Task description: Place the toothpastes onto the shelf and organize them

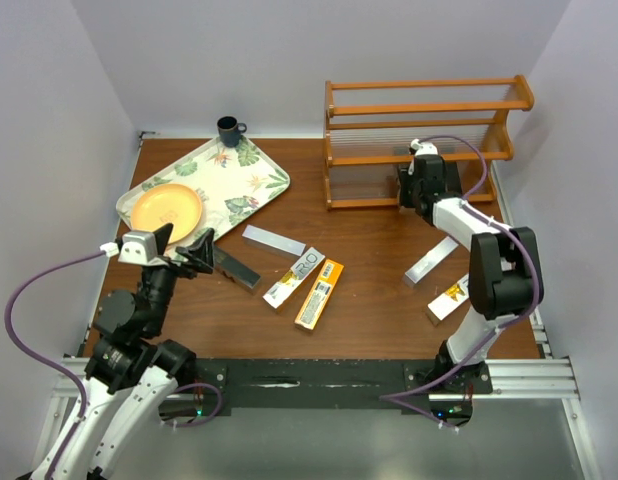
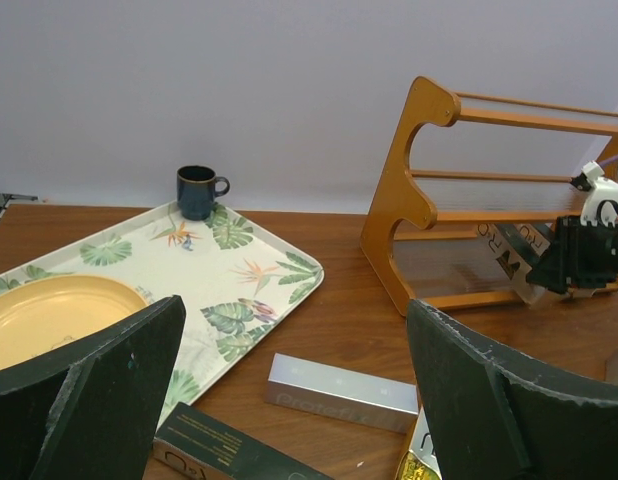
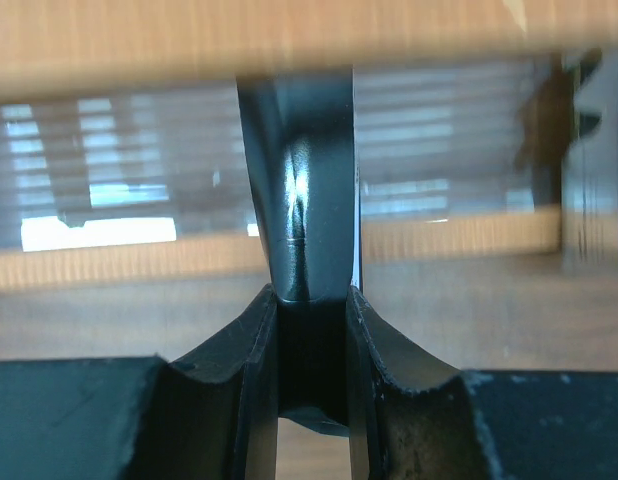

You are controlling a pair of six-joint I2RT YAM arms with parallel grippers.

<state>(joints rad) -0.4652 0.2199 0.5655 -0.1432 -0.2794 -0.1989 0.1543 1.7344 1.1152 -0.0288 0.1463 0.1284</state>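
1. Right gripper [image 1: 416, 186]: positioned at the front of the shelf [image 1: 419, 108], at the lowest tier and near the middle of its length. The jaws are narrow and clamped on a black toothpaste box [image 3: 311, 190], which stands on edge between the fingers (the right wrist view shows both pads pressed against its sides). From the left wrist view the box tilts into the lowest tier. Whether it rests on the rails cannot be determined.

2. Left gripper [image 1: 184, 245]: jaws wide apart and holding nothing, poised near the corner of the leaf-patterned tray [image 1: 251, 172]. A second black box [image 1: 235, 267] lies flat on the table [image 1: 369, 320] just beside it.

3. Remaining boxes, all lying flat on the table:
- a silver box [image 1: 272, 240] near the table's middle
- a white-and-orange box [image 1: 292, 277] beside an orange box [image 1: 319, 293], close together at an angle
- a second silver box [image 1: 432, 262] and another orange-white box [image 1: 449, 298] at the right, near the right arm

4. Other items: a yellow plate [image 1: 167, 210] sits on the tray, and a dark mug [image 1: 229, 130] stands on the tray's far corner.
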